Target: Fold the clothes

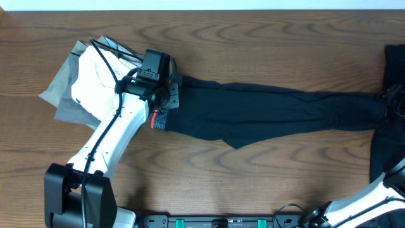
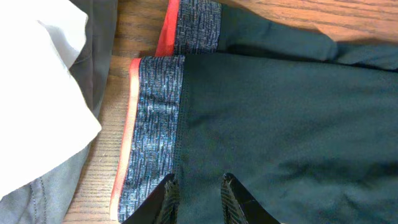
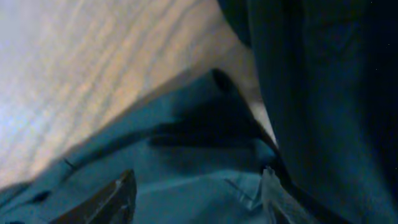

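Leggings lie (image 1: 266, 107) stretched full length along worktop (image 1: 253, 38), waistband (image 2: 152, 118) at left, just beside white piece (image 1: 88, 82) and grey piece (image 1: 60, 88). Hovers over waist fabric with left hand (image 2: 198, 186). Spreads right hand (image 3: 198, 180) wide above leg ends, gripping nothing; probably set for regrasp before fold.

A robotics lab is indicated: two arms (image 1: 111, 136) are seen mounted on a rail (image 1: 209, 222) at a wooden table (image 1: 253, 38).
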You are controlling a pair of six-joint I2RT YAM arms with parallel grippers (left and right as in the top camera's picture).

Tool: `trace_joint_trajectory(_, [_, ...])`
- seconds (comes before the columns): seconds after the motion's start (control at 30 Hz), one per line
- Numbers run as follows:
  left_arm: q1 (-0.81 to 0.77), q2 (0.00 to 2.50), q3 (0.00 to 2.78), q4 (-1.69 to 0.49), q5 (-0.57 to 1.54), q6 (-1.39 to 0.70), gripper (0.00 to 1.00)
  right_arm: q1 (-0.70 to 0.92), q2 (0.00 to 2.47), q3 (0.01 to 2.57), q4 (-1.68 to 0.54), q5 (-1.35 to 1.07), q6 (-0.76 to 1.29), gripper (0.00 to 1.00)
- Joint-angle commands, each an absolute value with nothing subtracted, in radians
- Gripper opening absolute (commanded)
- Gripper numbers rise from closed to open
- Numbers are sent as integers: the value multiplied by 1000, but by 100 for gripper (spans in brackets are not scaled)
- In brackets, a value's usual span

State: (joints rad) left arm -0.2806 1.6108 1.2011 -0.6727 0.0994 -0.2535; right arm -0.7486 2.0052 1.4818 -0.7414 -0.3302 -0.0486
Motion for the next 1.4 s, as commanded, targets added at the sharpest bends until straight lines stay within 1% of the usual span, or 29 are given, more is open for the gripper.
trace_joint_trajectory(0.0, [-281,1616,1195,-672,101,-236,25,-733,2022,1475,-770,-213,-24,65])
trace_joint_trajectory(0.1, [-281,1616,1195,-672,101,-236,25,-731,2023,1474,-805,-189,47,69])
trace_joint_trajectory(0.17, [-281,1616,1195,-672,101,-236,25,-731,2028,1474,-800,-187,56,69])
trace_joint_trajectory(0.2, [-281,1616,1195,-672,101,-236,25,-731,2032,1474,-791,-188,56,66])
trace_joint_trajectory(0.23, [-281,1616,1195,-672,101,-236,25,-731,2035,1474,-774,-192,56,62])
trace_joint_trajectory(0.27, [-281,1616,1195,-672,101,-236,25,-731,2038,1474,-760,-191,56,54])
trace_joint_trajectory(0.3, [-281,1616,1195,-672,101,-236,25,-731,2044,1474,-744,-192,56,43])
trace_joint_trajectory(0.37, [-281,1616,1195,-672,101,-236,25,-731,2051,1474,-735,-215,56,32])
trace_joint_trajectory(0.43, [-281,1616,1195,-672,101,-236,25,-731,2052,1474,-733,-237,64,22])
trace_joint_trajectory(0.5, [-281,1616,1195,-672,101,-236,26,-731,2052,1474,-734,-244,73,20])
trace_joint_trajectory(0.53, [-281,1616,1195,-672,101,-236,26,-731,2052,1474,-736,-244,79,21])
trace_joint_trajectory(0.63, [-281,1616,1195,-672,101,-236,25,-733,2052,1474,-744,-243,82,42])
trace_joint_trajectory(0.7, [-281,1616,1195,-672,101,-236,26,-733,2054,1474,-741,-243,100,62])
trace_joint_trajectory(0.77, [-281,1616,1195,-672,101,-236,25,-733,2057,1474,-732,-243,126,68])
trace_joint_trajectory(0.8, [-281,1616,1195,-672,101,-236,25,-732,2060,1474,-725,-244,143,68])
trace_joint_trajectory(0.83, [-281,1616,1195,-672,101,-236,25,-732,2063,1474,-721,-244,155,63])
trace_joint_trajectory(0.87, [-281,1616,1195,-672,101,-236,26,-732,2065,1474,-720,-244,165,57])
trace_joint_trajectory(0.9, [-281,1616,1195,-672,101,-236,25,-732,2068,1474,-718,-244,176,49])
trace_joint_trajectory(0.93, [-281,1616,1195,-672,101,-236,25,-732,2070,1474,-718,-244,188,38])
trace_joint_trajectory(0.97, [-281,1616,1195,-672,101,-236,25,-732,2071,1474,-723,-244,197,29])
trace_joint_trajectory(1.03, [-281,1616,1195,-672,101,-236,25,-732,2070,1474,-739,-244,216,13])
trace_joint_trajectory(1.1, [-281,1616,1195,-672,101,-236,25,-732,2062,1477,-755,-245,224,1])
trace_joint_trajectory(1.27, [-281,1616,1195,-672,101,-236,26,-732,1995,1479,-786,-244,224,1])
trace_joint_trajectory(1.37, [-281,1616,1195,-672,101,-236,25,-732,1964,1479,-749,-236,218,2])
